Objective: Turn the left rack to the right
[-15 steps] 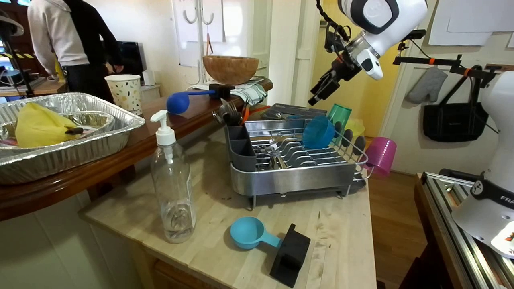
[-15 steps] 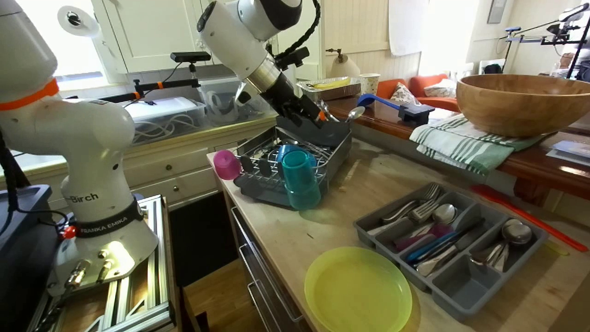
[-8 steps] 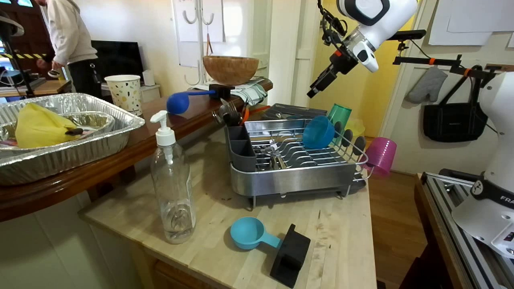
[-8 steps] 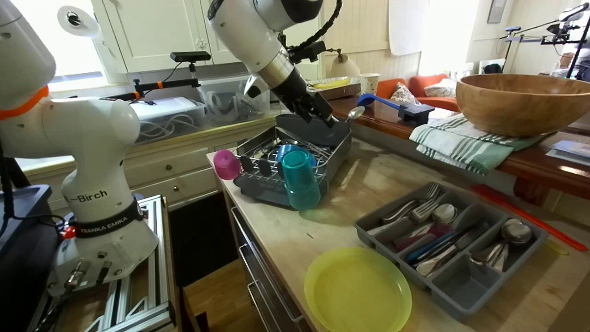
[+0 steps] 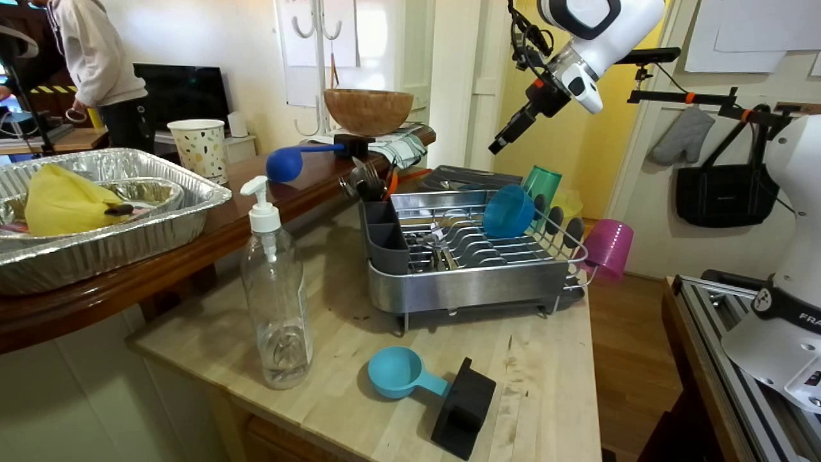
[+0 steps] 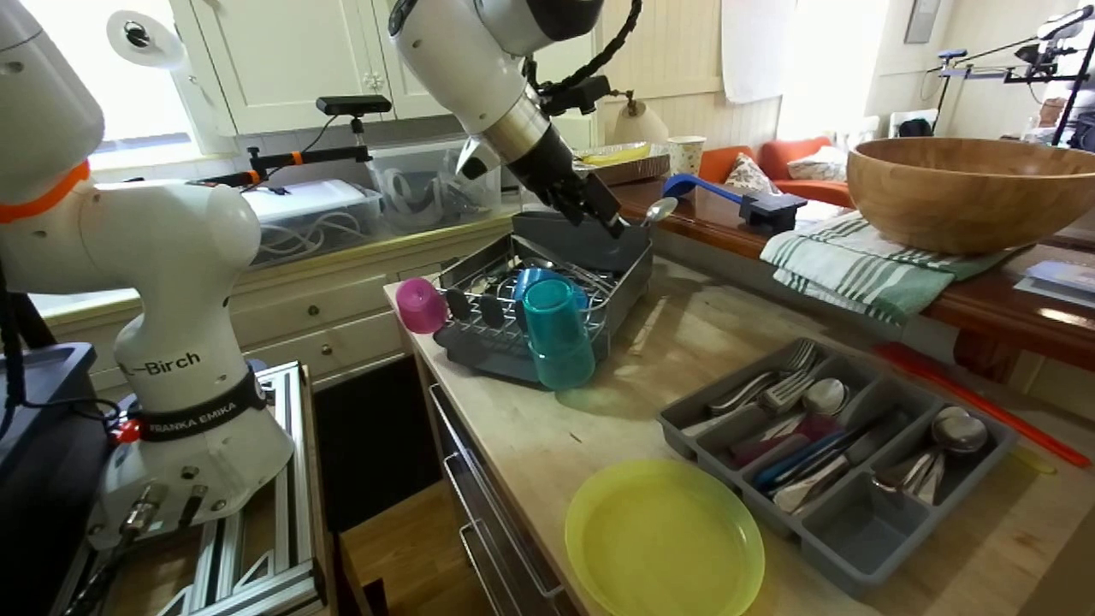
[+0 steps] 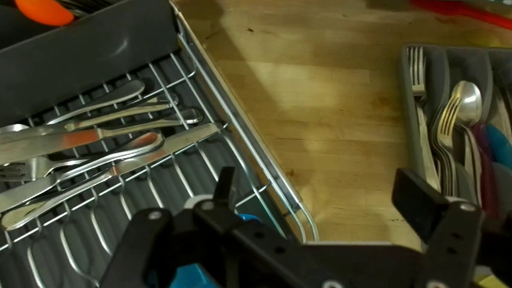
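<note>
Left rack [image 5: 474,290], a large rectangle of shiny silver wire inside a metal band, stands on the wooden table [image 5: 346,372] below the fingers [image 7: 418,196] and apart from them. Its grey tray base [image 6: 488,359] shows beneath the wires. The gripper [image 7: 319,185] has its 2 fingers spread wide: in the wrist view, 1 appears over the wires, the other by the cutlery tray [image 7: 438,68]. Beyond the fingertips there, a dark grey caddy [image 7: 92,60] closes the rack's end, and knives [image 7: 188,138] lie across the bars. Lower than the fingers are a blue cup [image 5: 507,215] inside and, along the wire edge, 3 dark ovals [image 5: 573,232] between a pink cup [image 6: 421,305] and a teal cup [image 6: 560,334].
</note>
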